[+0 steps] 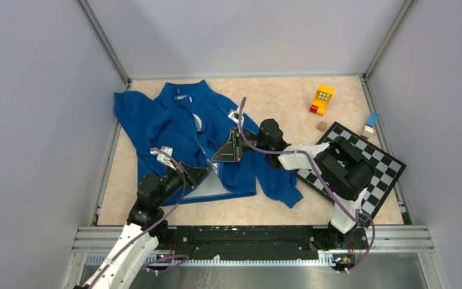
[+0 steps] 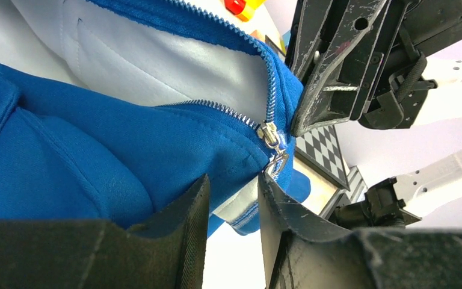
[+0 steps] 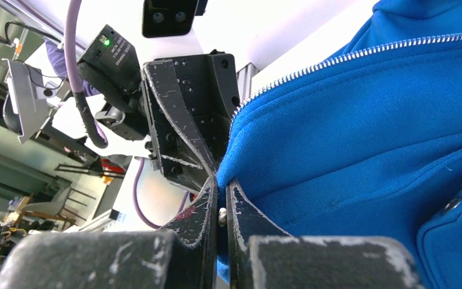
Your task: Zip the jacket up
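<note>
Logging state with both tools at the foot of the zip.

- The jacket (image 1: 174, 129) lies spread on the table (image 1: 277, 102). Its hem is nearest my tools and its collar farthest. The front is open, with pale lining showing.
- My right gripper (image 3: 221, 182) is pinched tight on the blue front edge, just beside the zip's foot. Fabric fills the slit between its fingers.
- My left gripper (image 2: 233, 186) faces it closely, fingers apart. The hem corner hangs in the gap, and I judge it clamped on nothing.
- The zipper teeth (image 2: 216, 108) run away from my left fingertips in two diverging rows, so nearly the whole zip is unjoined.
- The slider (image 2: 269, 133) sits just beyond my left fingertips, at the bottom of the rows.
- The pull tab (image 2: 277, 164) hangs toward one left finger. I cannot tell if they touch.

Risks:
- If my left closes on the hem instead of the tab, the slider goes nowhere.
- If my right pinch slips, the edge goes slack, the fabric bunches and the slider jams.
- The loose lining lies right beside the teeth, so a skewed pull could drag it into the slider.
</note>
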Motion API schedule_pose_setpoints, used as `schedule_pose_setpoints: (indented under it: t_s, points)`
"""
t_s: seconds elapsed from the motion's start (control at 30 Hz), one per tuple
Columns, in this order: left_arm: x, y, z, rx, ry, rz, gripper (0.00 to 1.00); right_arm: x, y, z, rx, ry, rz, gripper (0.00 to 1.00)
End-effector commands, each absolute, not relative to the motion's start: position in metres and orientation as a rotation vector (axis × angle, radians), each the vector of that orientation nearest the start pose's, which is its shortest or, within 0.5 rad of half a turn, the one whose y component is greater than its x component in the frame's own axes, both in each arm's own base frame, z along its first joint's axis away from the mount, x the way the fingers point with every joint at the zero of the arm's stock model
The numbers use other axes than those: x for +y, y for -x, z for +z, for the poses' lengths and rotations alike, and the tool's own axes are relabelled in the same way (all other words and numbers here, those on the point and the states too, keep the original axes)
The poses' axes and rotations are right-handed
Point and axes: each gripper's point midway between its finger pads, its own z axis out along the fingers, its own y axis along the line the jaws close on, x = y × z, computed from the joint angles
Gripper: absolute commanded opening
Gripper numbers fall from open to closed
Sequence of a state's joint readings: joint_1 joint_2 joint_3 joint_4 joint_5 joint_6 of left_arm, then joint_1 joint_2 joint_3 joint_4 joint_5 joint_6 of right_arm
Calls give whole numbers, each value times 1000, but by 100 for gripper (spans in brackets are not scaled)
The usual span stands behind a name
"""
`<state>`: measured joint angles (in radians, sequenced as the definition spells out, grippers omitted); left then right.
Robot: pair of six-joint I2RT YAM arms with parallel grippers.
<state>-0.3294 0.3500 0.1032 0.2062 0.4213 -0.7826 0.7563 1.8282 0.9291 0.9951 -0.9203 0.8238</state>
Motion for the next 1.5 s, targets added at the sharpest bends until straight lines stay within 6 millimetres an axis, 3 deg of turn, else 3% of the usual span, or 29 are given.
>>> schedule_pose_setpoints:
  t_s: [0.0, 0.4, 0.63, 0.8, 1.1, 1.2, 1.37, 1.47]
  points:
    - [-171, -201, 185, 1720, -37, -1114, 41, 420, -210, 229, 1529, 877, 1855, 0]
    - [-158, -199, 202, 1705, -32, -1026, 65, 421, -212, 223, 1551, 860, 1851, 0]
    - [-127, -217, 187, 1828, 361, -914, 84, 420, -210, 224, 1543, 868, 1855, 0]
    - [-142, -219, 178, 1904, 410, -1001, 79, 419, -209, 225, 1534, 875, 1856, 0]
    - [-164, -211, 197, 1734, 302, -1233, 78, 418, -207, 230, 1519, 882, 1859, 0]
    - [-168, -208, 193, 1719, 303, -1282, 75, 417, -206, 230, 1517, 881, 1860, 0]
    - [-173, -206, 195, 1714, 272, -1317, 57, 417, -206, 232, 1511, 882, 1862, 0]
    - [-173, -204, 196, 1701, 259, -1322, 51, 417, -206, 233, 1506, 883, 1864, 0]
